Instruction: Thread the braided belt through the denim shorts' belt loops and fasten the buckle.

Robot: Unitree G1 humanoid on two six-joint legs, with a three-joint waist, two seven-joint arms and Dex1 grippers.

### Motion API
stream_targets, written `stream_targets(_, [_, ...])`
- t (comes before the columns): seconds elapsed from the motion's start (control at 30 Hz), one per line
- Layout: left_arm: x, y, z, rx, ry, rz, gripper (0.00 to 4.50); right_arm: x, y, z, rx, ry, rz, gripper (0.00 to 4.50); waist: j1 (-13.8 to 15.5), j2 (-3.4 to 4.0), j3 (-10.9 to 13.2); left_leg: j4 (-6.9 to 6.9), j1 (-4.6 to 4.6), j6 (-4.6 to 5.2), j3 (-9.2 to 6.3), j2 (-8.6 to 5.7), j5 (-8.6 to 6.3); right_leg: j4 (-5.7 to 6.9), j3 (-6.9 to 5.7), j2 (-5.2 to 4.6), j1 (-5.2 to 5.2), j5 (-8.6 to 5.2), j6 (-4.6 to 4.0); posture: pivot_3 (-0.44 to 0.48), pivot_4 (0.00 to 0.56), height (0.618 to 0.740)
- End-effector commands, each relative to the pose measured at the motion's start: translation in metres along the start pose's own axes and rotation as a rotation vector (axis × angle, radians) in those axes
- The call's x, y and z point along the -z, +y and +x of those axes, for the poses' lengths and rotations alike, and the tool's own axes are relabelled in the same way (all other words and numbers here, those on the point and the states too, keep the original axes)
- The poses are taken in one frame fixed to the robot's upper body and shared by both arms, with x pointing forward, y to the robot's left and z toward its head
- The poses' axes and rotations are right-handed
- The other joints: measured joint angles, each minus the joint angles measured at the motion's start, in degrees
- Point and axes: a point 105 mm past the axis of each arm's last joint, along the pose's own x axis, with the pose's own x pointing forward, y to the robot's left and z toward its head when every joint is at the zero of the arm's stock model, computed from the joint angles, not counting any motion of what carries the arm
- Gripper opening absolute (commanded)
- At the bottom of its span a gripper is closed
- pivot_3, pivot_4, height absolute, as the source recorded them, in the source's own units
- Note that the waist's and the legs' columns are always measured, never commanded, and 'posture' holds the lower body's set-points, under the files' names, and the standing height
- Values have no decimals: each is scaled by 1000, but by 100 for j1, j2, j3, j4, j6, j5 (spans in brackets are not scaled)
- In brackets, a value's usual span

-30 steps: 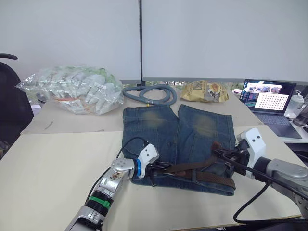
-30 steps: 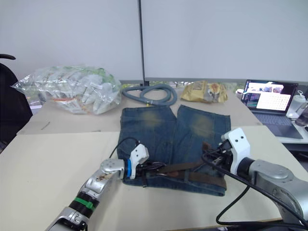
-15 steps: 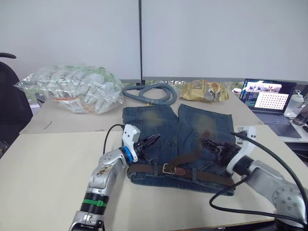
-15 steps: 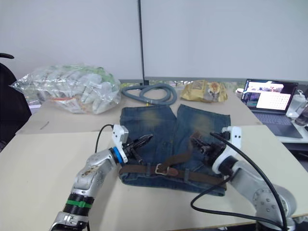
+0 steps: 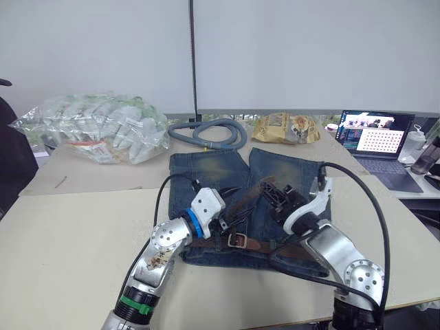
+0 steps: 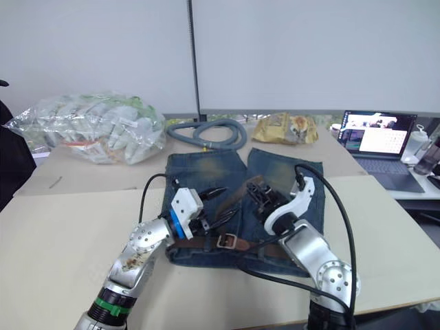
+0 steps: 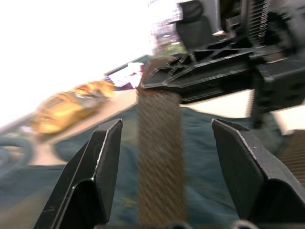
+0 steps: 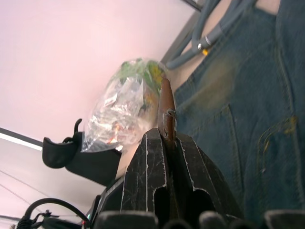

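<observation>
While the right gripper (image 8: 164, 143) clamps the braided belt (image 7: 159, 162), the left gripper (image 7: 164, 138) gapes wide.

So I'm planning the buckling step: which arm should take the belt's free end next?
Left, probably: its open end effector already straddles the braided belt, whose tip the right end effector pinches.

You're in an office/lab-type room: plain pale tables (image 5: 62, 227) pushed together, blank white partition wall (image 5: 309, 55) w/ a dark vertical seam behind them. Open laptop (image 5: 375, 141) sits at the tables' far right corner, screen lit; black office chair (image 5: 12, 155) just off the tables' left edge.
</observation>
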Motion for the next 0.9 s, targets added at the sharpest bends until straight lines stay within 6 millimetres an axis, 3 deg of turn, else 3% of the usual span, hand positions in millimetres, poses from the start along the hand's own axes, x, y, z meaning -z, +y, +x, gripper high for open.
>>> stream_targets(0.03, [-3,-2,2,-46,-15,82,3191,-1,16,3,-56,-20,20,0,0,0,0,0,0,0,0,0,0,0,0,0,0,0,0,0,150,740])
stream_targets(0.13, [2,-2,4,-74,12,127,3191,3,21,4,-71,-10,30,0,0,0,0,0,0,2,0,-1,-1,0,0,1,1,0,1,0,150,740])
stream_targets(0.17, [5,1,6,-100,22,142,2652,5,22,4,-76,-7,33,0,3,0,0,0,0,2,0,-1,0,0,-1,1,0,0,1,0,150,740])
stream_targets(0.43, [4,2,11,-155,9,211,41,5,22,2,-68,-9,30,0,1,0,0,0,0,3,1,0,-1,-1,-2,2,1,0,1,0,150,740])
stream_targets(0.9, [12,1,0,-131,33,271,14,10,11,-1,-25,3,-13,0,-4,0,0,0,0,3,1,3,-1,0,-1,1,-1,0,1,0,150,740])
